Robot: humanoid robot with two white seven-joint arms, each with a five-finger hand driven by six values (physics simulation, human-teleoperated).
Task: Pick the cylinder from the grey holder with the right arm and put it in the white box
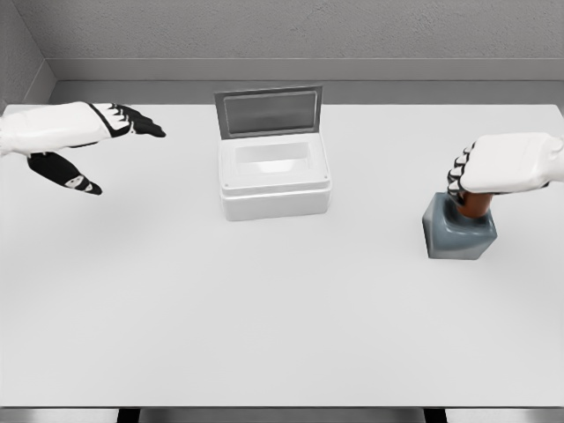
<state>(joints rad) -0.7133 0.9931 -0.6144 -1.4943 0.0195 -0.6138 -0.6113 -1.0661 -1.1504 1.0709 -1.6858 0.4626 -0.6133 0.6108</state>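
A grey holder [457, 233] stands on the right side of the white table. A brown-orange cylinder [476, 205] sticks up out of it. My right hand [480, 172] comes in from the right edge, and its fingers are curled around the cylinder's top, hiding most of it. The white box [274, 179] sits at the table's centre back with its grey lid [268, 111] standing open behind it; its inside looks empty. My left hand [97, 145] hovers at the far left, fingers spread, holding nothing.
The white table [264, 317] stretches wide between box and holder. A grey wall runs behind the table's far edge.
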